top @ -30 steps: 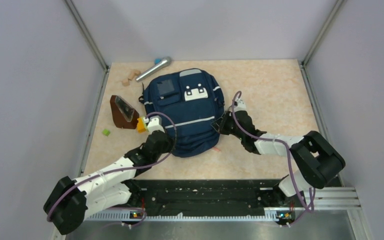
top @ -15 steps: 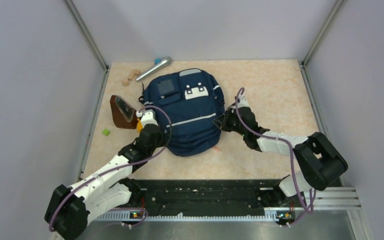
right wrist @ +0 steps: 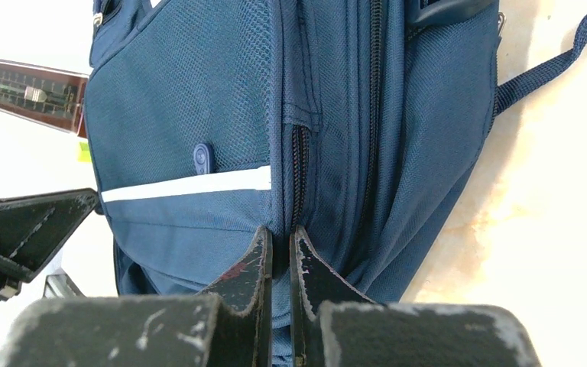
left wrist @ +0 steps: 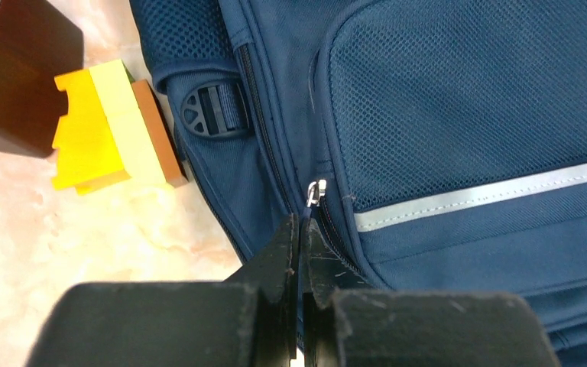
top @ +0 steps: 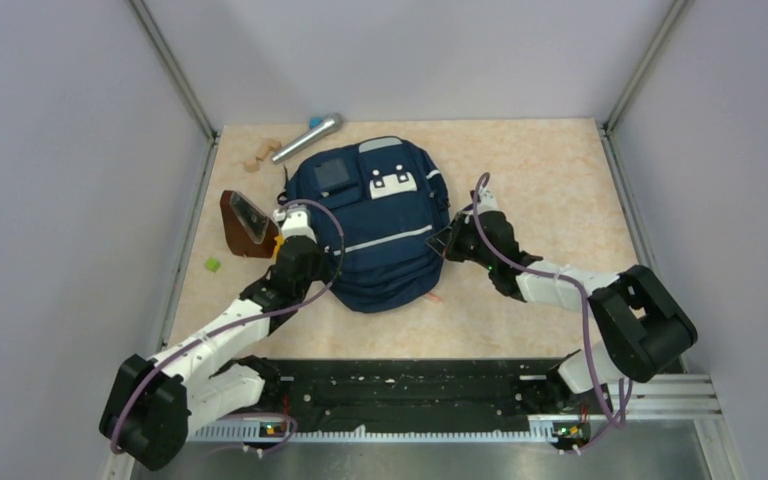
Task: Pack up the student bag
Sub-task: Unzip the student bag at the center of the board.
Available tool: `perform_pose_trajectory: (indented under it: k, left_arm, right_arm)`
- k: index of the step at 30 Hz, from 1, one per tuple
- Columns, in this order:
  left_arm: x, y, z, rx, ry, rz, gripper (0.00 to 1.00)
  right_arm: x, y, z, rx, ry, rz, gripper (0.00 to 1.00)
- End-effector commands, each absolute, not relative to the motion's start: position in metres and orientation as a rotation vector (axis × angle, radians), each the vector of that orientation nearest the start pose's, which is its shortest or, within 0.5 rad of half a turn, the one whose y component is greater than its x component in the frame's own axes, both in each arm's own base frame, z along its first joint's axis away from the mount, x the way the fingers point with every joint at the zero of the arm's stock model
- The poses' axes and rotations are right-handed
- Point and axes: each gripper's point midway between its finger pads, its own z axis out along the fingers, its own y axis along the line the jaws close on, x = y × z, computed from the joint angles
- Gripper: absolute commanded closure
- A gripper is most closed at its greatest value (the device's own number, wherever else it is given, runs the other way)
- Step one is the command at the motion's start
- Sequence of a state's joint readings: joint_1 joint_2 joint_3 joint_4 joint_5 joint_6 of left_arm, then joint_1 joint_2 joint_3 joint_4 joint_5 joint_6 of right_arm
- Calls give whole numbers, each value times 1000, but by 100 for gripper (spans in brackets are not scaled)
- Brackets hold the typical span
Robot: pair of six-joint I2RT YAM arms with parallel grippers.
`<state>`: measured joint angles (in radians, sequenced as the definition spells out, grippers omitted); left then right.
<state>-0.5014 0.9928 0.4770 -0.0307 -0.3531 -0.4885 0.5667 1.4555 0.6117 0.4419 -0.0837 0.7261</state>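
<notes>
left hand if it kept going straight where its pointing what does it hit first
The zipper pull on the bag, just ahead of the left hand's shut tips. It may already be touching it; depth is unclear.

My right gripper [right wrist: 281, 231] sits at 6 o'clock. Its two scuffed black fingers [right wrist: 248, 267] are pressed almost together on a thin ridge of cloth of the navy-blue fabric backpack [right wrist: 183, 92], just below the lower end of a dark vertical zip [right wrist: 299, 172]. A second dark zip [right wrist: 371, 115] runs parallel, just toward 3 o'clock. A light grey reflective stripe [right wrist: 187, 185] runs off toward 9 o'clock, with a small dark-blue tab [right wrist: 203, 159] just above it. At 1 o'clock a dark woven strap [right wrist: 543, 69] lies on the beige marbled tabletop [right wrist: 550, 229]. At 10 o'clock I see a glossy brown wooden piece [right wrist: 23, 92] beside the bag's edge.
</notes>
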Motion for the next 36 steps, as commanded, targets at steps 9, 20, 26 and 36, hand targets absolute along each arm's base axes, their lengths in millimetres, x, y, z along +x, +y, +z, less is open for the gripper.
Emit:
perform_pose_trajectory:
  k: [9, 20, 26, 36]
  left_arm:
    - [334, -107, 174, -63, 1928, -102, 54]
    - [304, -207, 211, 487, 1870, -240, 49]
    - [287, -255, 183, 750, 1937, -340, 48]
    - [281, -266, 141, 904, 1976, -251, 29]
  right_arm:
    - [342, 257, 172, 77, 1967, 942, 100]
    - [344, 260, 204, 84, 1950, 966, 100]
    - [341, 263, 211, 63, 1954, 991, 100]
    - [334, 260, 218, 48, 1936, 1016, 100]
